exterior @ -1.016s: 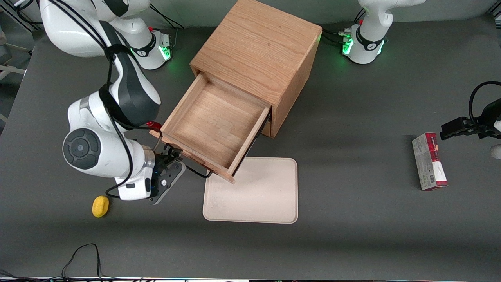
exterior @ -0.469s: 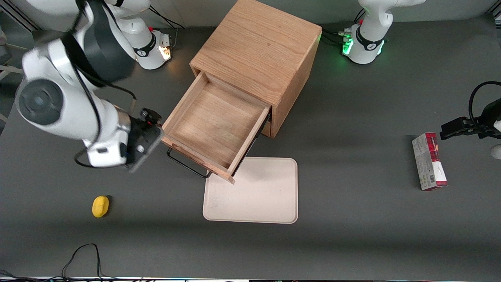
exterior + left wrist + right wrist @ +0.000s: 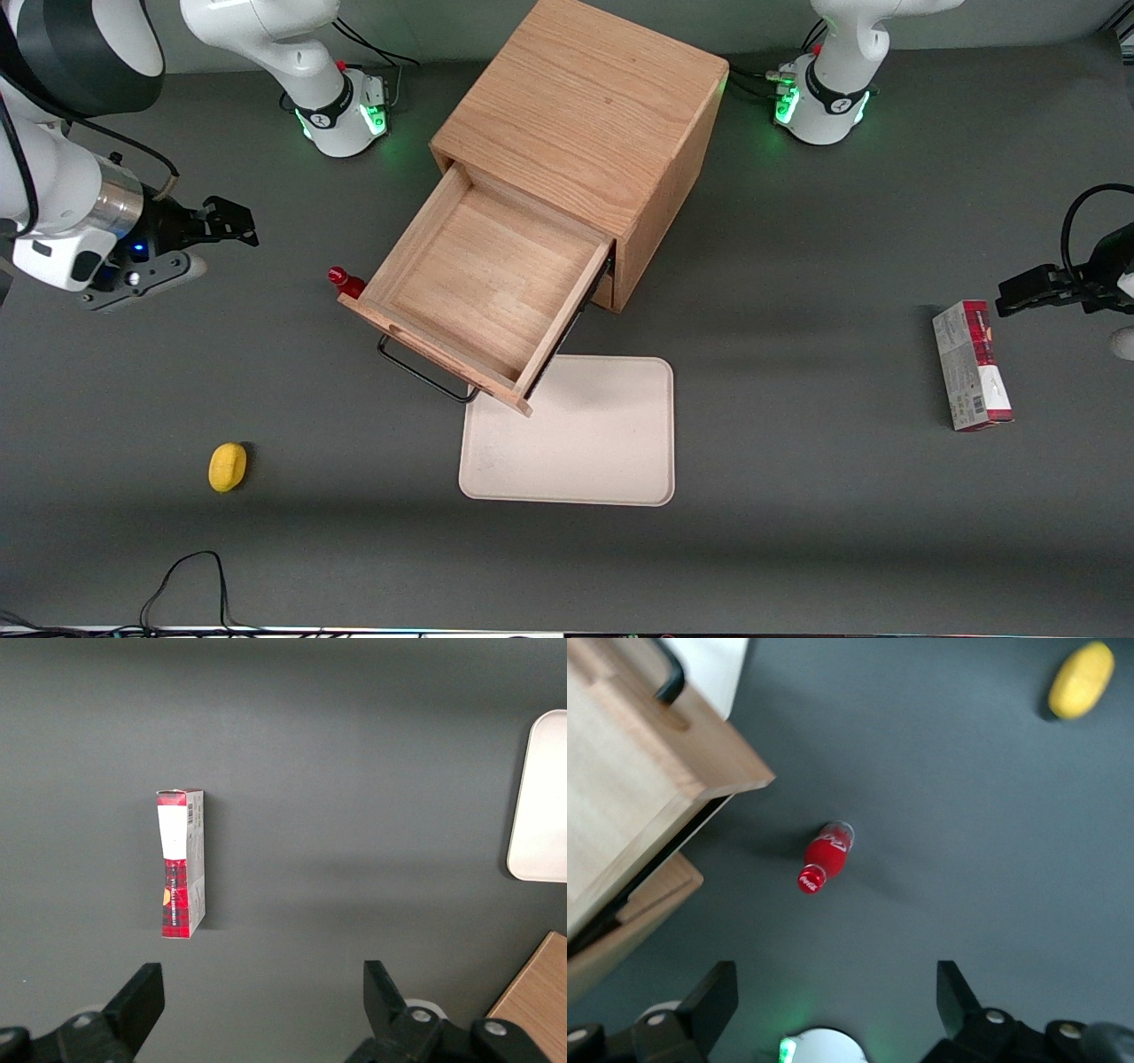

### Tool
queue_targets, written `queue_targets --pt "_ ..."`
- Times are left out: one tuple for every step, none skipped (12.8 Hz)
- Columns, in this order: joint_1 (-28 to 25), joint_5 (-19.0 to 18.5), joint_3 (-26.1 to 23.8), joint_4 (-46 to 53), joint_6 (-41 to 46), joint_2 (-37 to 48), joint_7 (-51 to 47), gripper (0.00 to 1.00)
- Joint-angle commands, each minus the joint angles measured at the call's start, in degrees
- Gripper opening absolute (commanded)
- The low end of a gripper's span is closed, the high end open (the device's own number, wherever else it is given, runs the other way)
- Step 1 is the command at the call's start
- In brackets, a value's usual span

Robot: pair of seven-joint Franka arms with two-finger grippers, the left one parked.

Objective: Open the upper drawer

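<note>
Coca-Cola script on red bottle (image 3: pixel 826 854)

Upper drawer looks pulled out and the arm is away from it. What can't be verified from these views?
- Lower drawer: front view, hidden under the open upper drawer.
- Red bottle: front view, mostly hidden by the drawer's corner; right wrist view shows it whole.
- Gripper: open, near the working arm's end; its arm is cut off by the frame edge.

Right arm (image 3: pixel 53 190): glossy white shell, black joint cap, bare metal wrist ring | black cables are strung along the links | gripper (image 3: pixel 232 223): matte black, fingers (image 3: pixel 226 213) parted, grey flange and a blue light seen just back of the jaws | base (image 3: pixel 341 111): ringed in black, lit green
</note>
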State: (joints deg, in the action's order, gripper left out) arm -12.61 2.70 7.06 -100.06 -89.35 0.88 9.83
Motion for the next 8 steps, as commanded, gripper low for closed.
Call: queue_targets --pt "-0.84 0.72 0.85 -1.45 -4.07 1.23 -11.71 0.99" --pt "-0.84 0.72 0.85 -0.67 -4.95 1.23 -15.16 0.99" --pt "-0.93 0.72 0.76 -0.31 -5.04 1.23 -15.28 1.0" --pt "-0.93 0.81 0.76 -0.13 -4.96 1.23 -15.19 1.0" --pt "-1.02 0.64 0.5 -0.13 -4.78 1.4 -15.11 1.0" --pt "-1.54 0.46 0.41 0.13 -4.78 1.32 -14.93 1.0" --pt "-1.72 -0.15 0.41 0.92 -4.43 1.23 -12.23 1.0" --pt "-1.11 -0.68 0.15 1.18 -3.73 1.23 -7.77 1.0"
